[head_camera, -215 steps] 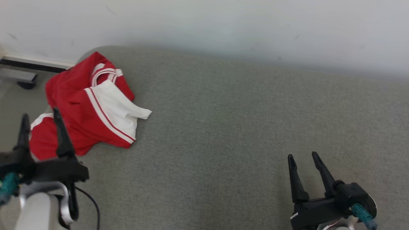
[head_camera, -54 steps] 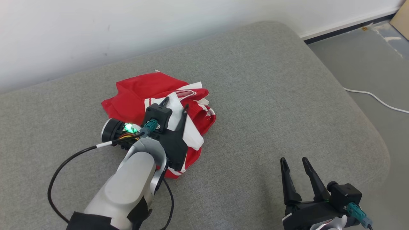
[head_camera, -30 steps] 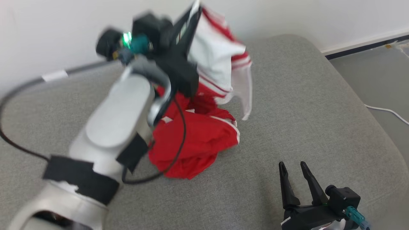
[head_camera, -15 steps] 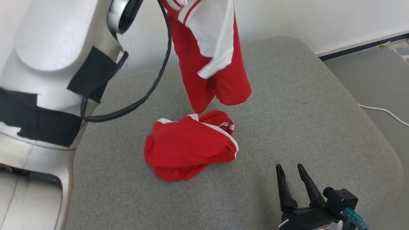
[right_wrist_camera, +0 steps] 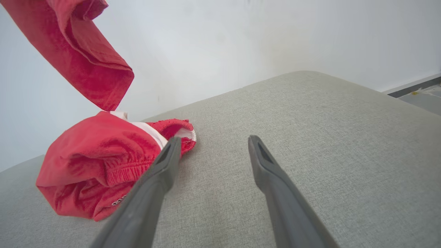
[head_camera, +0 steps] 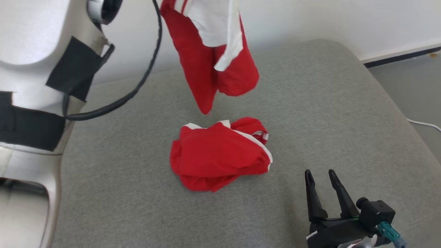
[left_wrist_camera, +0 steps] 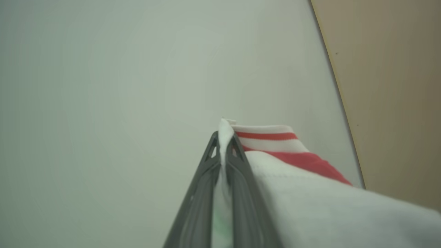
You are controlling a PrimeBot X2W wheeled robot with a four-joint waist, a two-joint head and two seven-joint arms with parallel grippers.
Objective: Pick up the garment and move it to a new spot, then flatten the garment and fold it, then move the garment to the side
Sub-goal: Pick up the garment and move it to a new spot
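A red-and-white garment (head_camera: 206,62) hangs in the air above the grey cushion (head_camera: 327,103). In the left wrist view my left gripper (left_wrist_camera: 224,137) is shut on its white edge (left_wrist_camera: 293,193), high up against the wall. The lowest red corner (right_wrist_camera: 86,69) dangles just above a crumpled red bundle with white trim (head_camera: 217,158) lying on the cushion. My right gripper (head_camera: 318,171) is open and empty near the cushion's front right. In its own view the right gripper (right_wrist_camera: 213,139) points at the bare cushion just right of the bundle (right_wrist_camera: 93,162).
My pale left forearm (head_camera: 31,69) with its black cable (head_camera: 137,86) takes up the left of the head view. A white wall runs behind the cushion. Floor lies to the right, with a dark baseboard (head_camera: 399,57) and a white cable (head_camera: 423,123).
My left gripper shut on the garment and lifted it off the cushion, high up. A red bundle stayed on the cushion. The head camera shifted. The right gripper stayed open and low.
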